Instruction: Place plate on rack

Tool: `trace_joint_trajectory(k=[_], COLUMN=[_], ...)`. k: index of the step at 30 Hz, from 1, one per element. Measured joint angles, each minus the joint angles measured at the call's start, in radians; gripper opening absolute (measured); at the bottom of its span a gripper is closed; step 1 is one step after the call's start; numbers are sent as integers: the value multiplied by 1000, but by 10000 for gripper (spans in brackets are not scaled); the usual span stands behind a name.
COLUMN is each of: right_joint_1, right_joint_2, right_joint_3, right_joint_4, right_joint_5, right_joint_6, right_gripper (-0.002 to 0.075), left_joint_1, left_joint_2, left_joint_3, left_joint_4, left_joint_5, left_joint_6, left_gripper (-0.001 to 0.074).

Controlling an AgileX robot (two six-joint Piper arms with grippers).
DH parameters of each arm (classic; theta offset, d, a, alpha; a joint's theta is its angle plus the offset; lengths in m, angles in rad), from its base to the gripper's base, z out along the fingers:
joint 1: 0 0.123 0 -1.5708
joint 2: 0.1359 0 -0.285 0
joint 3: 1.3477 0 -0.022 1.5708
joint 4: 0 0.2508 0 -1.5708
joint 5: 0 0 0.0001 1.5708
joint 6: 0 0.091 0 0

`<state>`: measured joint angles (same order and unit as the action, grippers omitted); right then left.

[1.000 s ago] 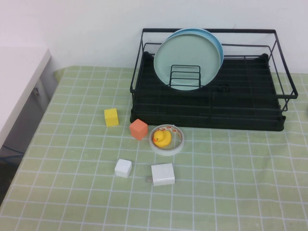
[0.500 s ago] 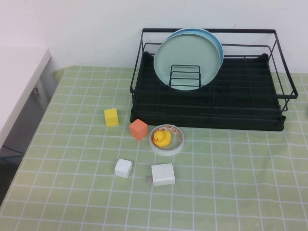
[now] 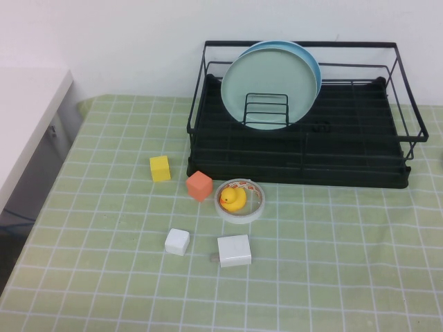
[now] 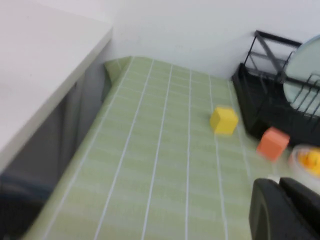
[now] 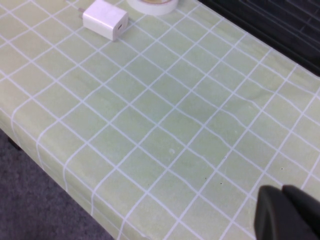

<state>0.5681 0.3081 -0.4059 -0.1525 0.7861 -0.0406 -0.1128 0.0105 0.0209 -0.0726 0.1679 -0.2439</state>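
Observation:
The pale mint-green plate (image 3: 266,76) stands upright in the black wire rack (image 3: 346,149), leaning against a sky-blue plate (image 3: 316,66) behind it, with the small wire divider (image 3: 266,111) in front. The left wrist view shows the rack's corner (image 4: 260,107) and the plate's edge (image 4: 306,70). Neither arm shows in the high view. My left gripper (image 4: 280,186) is shut and empty, at the front left, outside the high view. My right gripper (image 5: 282,191) is shut and empty, above the cloth near the table's front edge.
On the green checked cloth in front of the rack lie a yellow cube (image 3: 160,168), an orange cube (image 3: 199,185), a tape roll (image 3: 255,207) holding a rubber duck (image 3: 232,199), a white cube (image 3: 177,241) and a white charger (image 3: 234,250). A white counter (image 3: 28,111) borders the left.

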Motion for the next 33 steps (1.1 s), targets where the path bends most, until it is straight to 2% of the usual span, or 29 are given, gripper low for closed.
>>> trace_joint_trajectory(k=[5, 16, 22, 33], right_joint_1=[0, 0, 0, 0], right_joint_2=[0, 0, 0, 0], right_joint_3=[0, 0, 0, 0], right_joint_4=[2, 2, 2, 2], right_joint_5=[0, 0, 0, 0], right_joint_6=[0, 0, 0, 0], right_gripper=[0, 0, 0, 0], left_joint_1=[0, -8, -97, -73], left_joint_2=[-19, -19, -21, -21], left_joint_3=[-2, -2, -2, -4], left_joint_4=[0, 0, 4, 4], left_joint_5=[149, 148, 148, 148], left_joint_6=[19, 87, 93, 106], left_gripper=[-1, -1, -1, -1])
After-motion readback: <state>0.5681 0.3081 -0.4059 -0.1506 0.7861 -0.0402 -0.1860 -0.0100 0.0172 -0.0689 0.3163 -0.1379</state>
